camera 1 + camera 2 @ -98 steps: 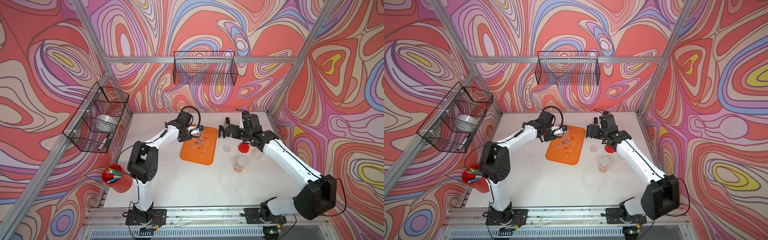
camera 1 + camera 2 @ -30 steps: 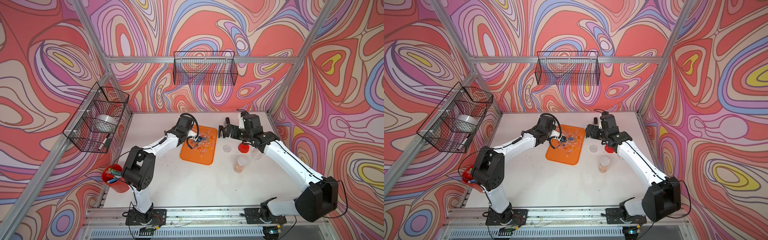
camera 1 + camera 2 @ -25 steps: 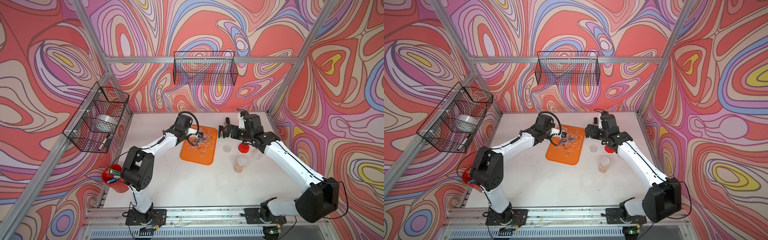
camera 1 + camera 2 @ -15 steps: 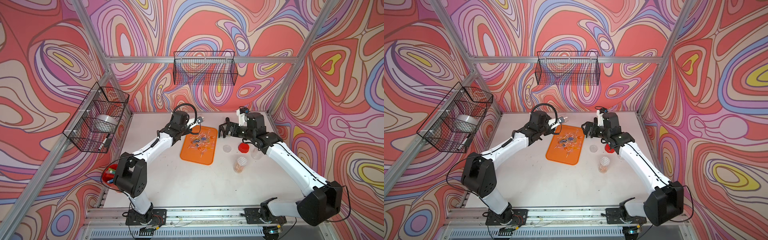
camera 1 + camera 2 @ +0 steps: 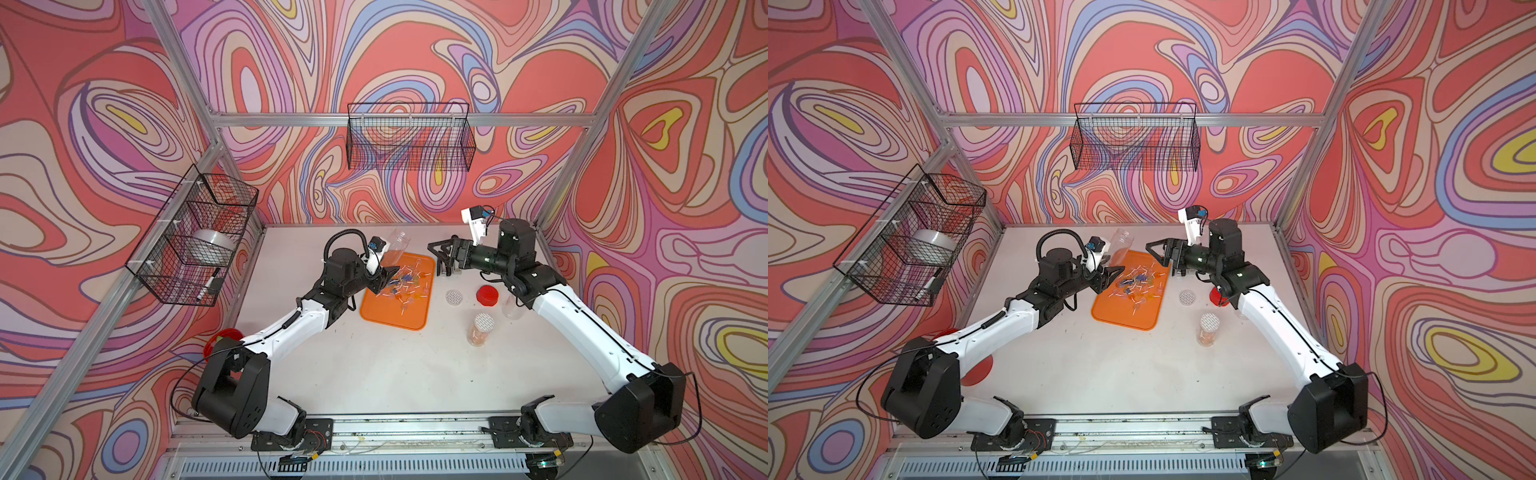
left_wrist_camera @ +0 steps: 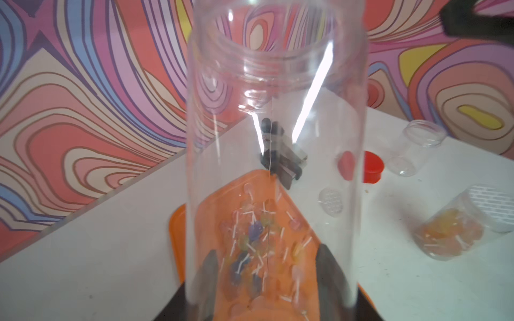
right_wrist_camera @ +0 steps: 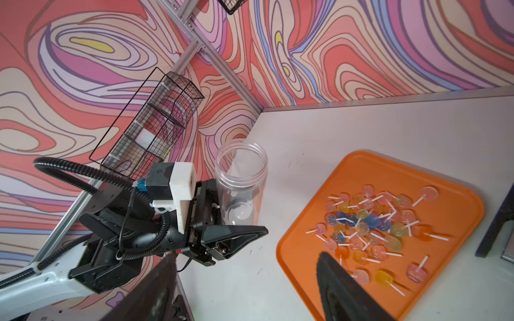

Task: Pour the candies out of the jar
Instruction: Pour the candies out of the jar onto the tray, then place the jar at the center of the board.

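Note:
My left gripper [image 5: 388, 272] [image 5: 1111, 274] is shut on the base of a clear, empty jar [image 5: 398, 243] [image 5: 1122, 243]. The jar is held above the tray's far left corner, mouth up and leaning toward the back wall. The candies [image 5: 405, 282] [image 5: 1138, 284] lie heaped on the orange tray [image 5: 395, 311] [image 5: 1121, 311]. In the left wrist view the jar [image 6: 275, 139] fills the middle between both dark fingers [image 6: 207, 272]. My right gripper [image 5: 440, 257] [image 7: 250, 291] hangs open at the tray's far right corner, with nothing in it, facing the jar [image 7: 240, 180] and candies [image 7: 372, 222].
Right of the tray lie a clear lid [image 5: 454, 297] and a red lid [image 5: 487, 296]. A small jar of orange sweets with a white lid [image 5: 482, 330] and an empty clear jar [image 5: 513, 305] stand nearby. A red cup [image 5: 222, 338] sits front left. Wire baskets [image 5: 195, 241] hang on the walls.
My left arm has lifted the jar off the tray and turned its mouth upward. My right gripper has risen a little and its jaws have narrowed somewhat.

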`<state>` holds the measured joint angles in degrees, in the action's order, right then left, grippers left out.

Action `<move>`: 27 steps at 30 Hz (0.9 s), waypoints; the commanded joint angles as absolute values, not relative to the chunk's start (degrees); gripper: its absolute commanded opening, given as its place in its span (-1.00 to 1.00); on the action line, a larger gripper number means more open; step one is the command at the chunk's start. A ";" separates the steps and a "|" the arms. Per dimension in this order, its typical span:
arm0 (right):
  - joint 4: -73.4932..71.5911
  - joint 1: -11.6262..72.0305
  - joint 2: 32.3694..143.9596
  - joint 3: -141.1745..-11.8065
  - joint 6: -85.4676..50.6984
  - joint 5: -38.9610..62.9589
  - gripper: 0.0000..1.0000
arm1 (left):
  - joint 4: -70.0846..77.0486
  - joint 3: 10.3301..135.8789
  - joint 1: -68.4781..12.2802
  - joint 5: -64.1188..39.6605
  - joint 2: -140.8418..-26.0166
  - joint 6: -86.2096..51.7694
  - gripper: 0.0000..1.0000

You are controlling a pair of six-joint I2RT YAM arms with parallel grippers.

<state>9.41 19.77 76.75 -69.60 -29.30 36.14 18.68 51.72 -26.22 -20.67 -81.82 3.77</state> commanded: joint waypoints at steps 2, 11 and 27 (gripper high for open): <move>8.06 22.93 79.01 -72.77 -28.66 37.51 0.63 | 23.44 50.15 -27.23 -28.15 -78.35 -2.73 -1.00; 8.85 26.72 83.04 -76.15 -27.29 34.80 0.57 | 17.37 51.13 -30.79 -29.89 -77.63 2.67 -1.00; 12.76 26.90 82.29 -76.02 -25.66 27.74 -0.06 | 13.41 53.61 -31.11 -27.27 -77.78 1.49 1.00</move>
<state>11.22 26.79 83.46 -75.22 -27.40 32.12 14.83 51.57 -30.87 -28.56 -78.46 2.70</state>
